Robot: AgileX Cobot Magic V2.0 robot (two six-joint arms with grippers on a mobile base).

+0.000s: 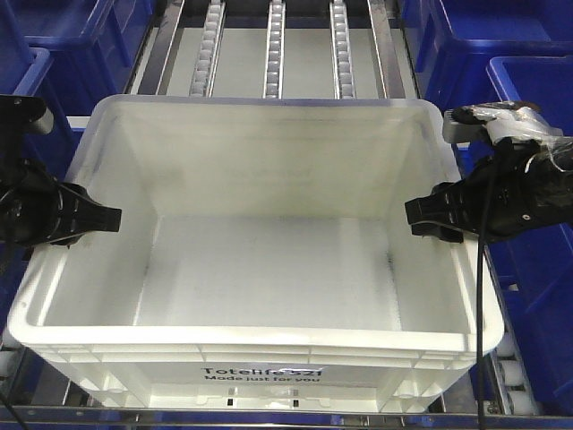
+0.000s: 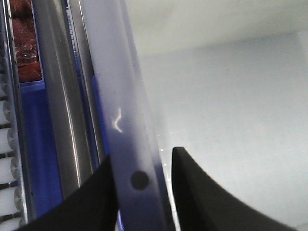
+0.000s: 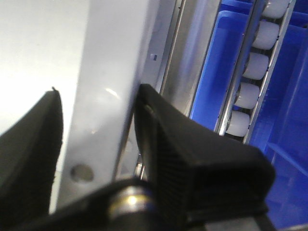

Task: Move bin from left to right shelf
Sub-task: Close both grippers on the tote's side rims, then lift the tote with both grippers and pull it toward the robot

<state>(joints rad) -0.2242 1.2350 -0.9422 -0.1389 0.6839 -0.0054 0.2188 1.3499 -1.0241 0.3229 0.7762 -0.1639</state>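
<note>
Exterior front-facing view has the bin [image 1: 269, 354] filling the middle of the frame, a large white translucent crate with nothing inside, its black "Totelife" print [image 1: 260, 374] on the side at the bottom edge. It sits on a shelf whose roller tracks [image 1: 276, 54] run toward the top centre, and dark blue crates [image 1: 483, 36] stand at the upper left, the upper right and down the right edge. The left gripper [image 1: 115, 218] reaches in from the left edge at mid-height to the bin's left rim, and the right gripper [image 1: 414, 215] reaches in from the right edge to the right rim, with a black cable [image 1: 481, 296] hanging below it. In the left wrist-mounted view the two black fingers [image 2: 91, 197] stand astride the rim at the bottom of the frame: the outer one lies against the rim, while a thin pale strip shows between the inner one and the rim, so the jaws are slightly parted and not clamped. White rollers [image 2: 6, 139] line the left edge of that view. In the right wrist-mounted view the outer finger [image 3: 183, 144] touches the rim's outer face and the inner finger, at lower left, stands a little off it near its tip, so these jaws also straddle the rim with a small gap. More white rollers [image 3: 255, 65] show at upper right.
</note>
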